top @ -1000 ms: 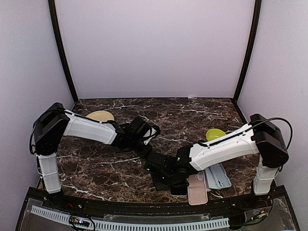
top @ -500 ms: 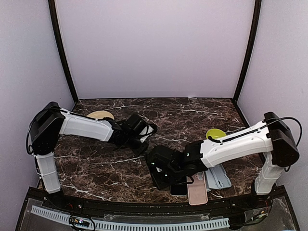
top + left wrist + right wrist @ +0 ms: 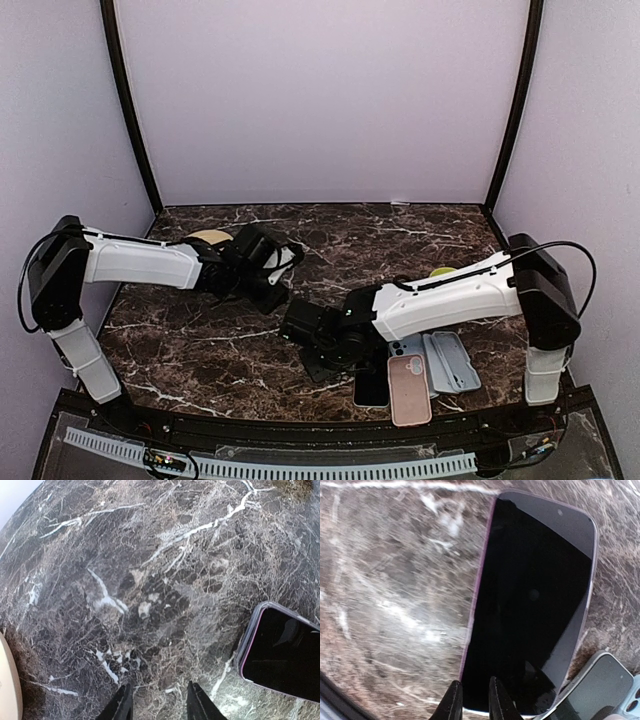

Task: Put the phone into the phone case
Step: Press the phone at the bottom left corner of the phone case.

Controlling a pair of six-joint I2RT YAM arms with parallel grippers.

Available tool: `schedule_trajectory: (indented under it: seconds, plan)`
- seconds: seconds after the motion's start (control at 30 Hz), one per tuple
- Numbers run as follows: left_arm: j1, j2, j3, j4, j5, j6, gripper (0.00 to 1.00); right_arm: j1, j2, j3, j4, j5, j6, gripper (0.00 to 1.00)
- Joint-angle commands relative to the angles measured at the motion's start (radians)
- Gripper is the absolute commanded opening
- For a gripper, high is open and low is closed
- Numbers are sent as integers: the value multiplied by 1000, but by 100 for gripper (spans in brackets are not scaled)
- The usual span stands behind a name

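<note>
A black phone point(image 3: 535, 605) with a purple rim lies screen up on the marble table. My right gripper point(image 3: 472, 700) hovers over its near left corner, open by a narrow gap with nothing between the fingers. The left wrist view catches one corner of that phone point(image 3: 285, 655) at the right. My left gripper point(image 3: 159, 705) stands open over bare marble beside it. From above, the left gripper point(image 3: 272, 288) and the right gripper point(image 3: 308, 335) are close together at mid table. A pink phone case point(image 3: 408, 388) lies near the front edge, with a grey case point(image 3: 452, 362) to its right.
A grey case with camera cut-outs lies just right of the purple-rimmed phone, which is seen from above left of the pink case. A cream plate point(image 3: 205, 238) sits at the back left. A green bowl point(image 3: 440, 271) peeks from behind the right arm.
The right gripper went from shut to slightly open and shifted left. The left arm drew back to the left with its jaws widening. The pink case shows more fully.
</note>
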Motion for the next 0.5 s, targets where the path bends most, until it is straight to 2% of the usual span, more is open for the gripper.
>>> schedule_trajectory:
  seconds: [0.0,0.2,0.47]
  plan:
    - [7,-26,-13,-7,25,-11,39,20,45,44,-105,70,8,18]
    - [11,-15,-12,-3,42,-10,39,31,105,27,-141,63,39,14]
    - [15,-6,-10,0,54,-10,39,45,91,76,-169,44,12,23]
